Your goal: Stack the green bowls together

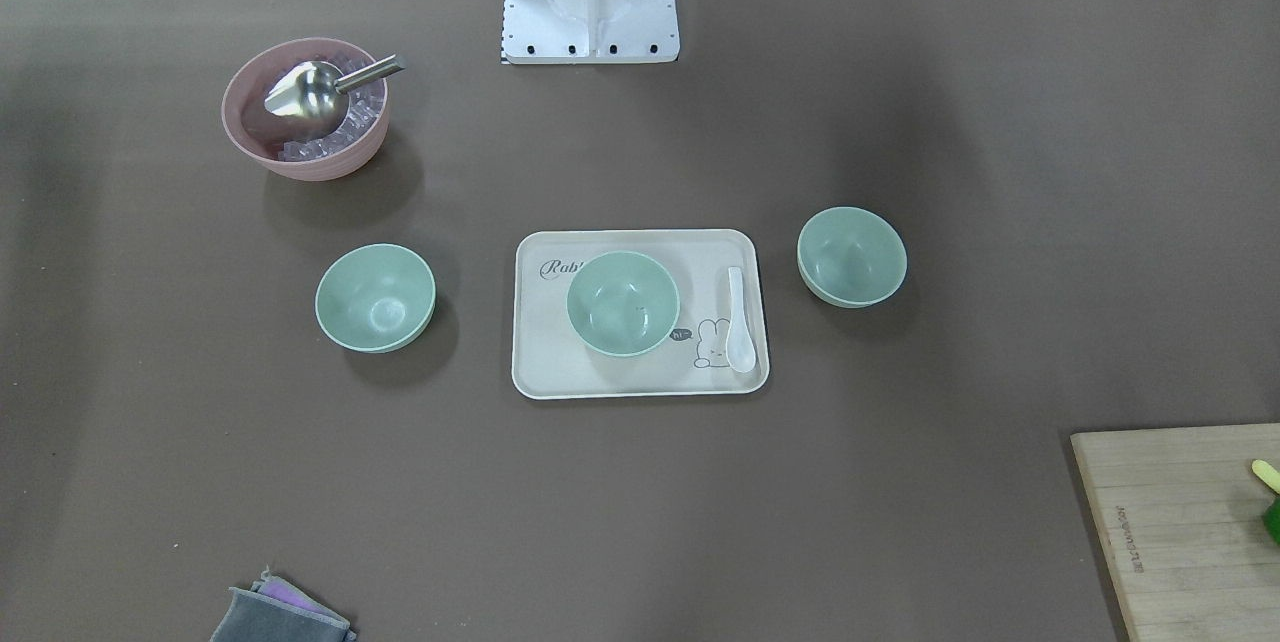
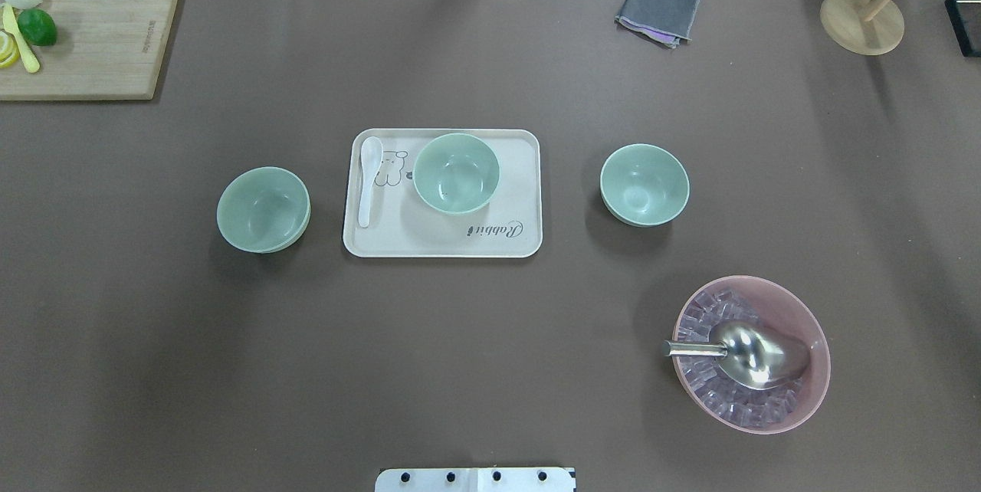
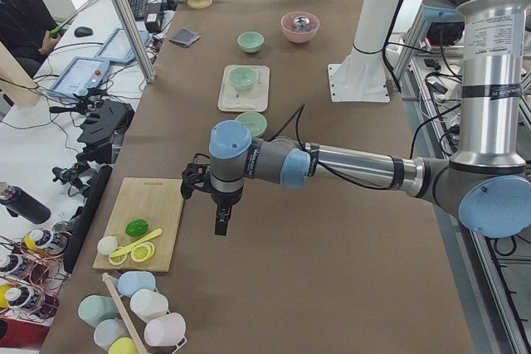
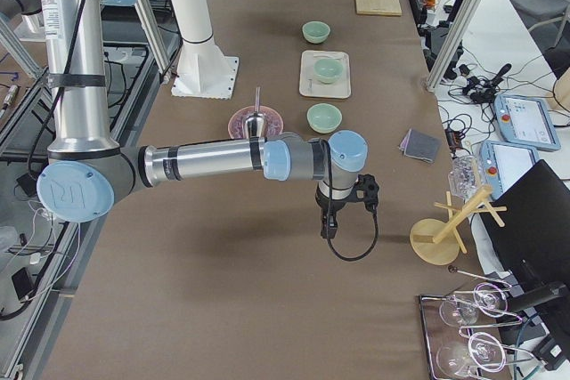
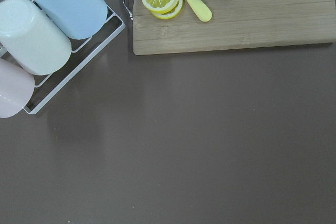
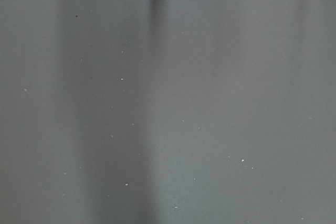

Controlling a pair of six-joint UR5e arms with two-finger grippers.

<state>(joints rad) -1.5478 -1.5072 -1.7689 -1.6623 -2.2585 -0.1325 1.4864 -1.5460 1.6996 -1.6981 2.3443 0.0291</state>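
Three pale mint-green bowls stand apart in a row. One green bowl [image 2: 263, 208] is on the table's left, one [image 2: 456, 172] sits on the cream tray [image 2: 506, 241], and one [image 2: 644, 185] is to the tray's right. They also show in the front view [image 1: 375, 297], [image 1: 622, 303], [image 1: 851, 256]. My left gripper [image 3: 221, 223] hangs over bare table near the cutting board, far from the bowls. My right gripper [image 4: 327, 223] hangs over bare table at the other end. Both show only in the side views, so I cannot tell whether they are open or shut.
A white spoon [image 2: 368, 179] lies on the tray. A pink bowl [image 2: 818, 339] holds ice cubes and a metal scoop [image 2: 747, 354]. A cutting board [image 2: 100, 40] with lime and lemon, a grey cloth [image 2: 659, 11], a wooden stand [image 2: 860, 21] and a cup rack [image 5: 79, 51] line the edges.
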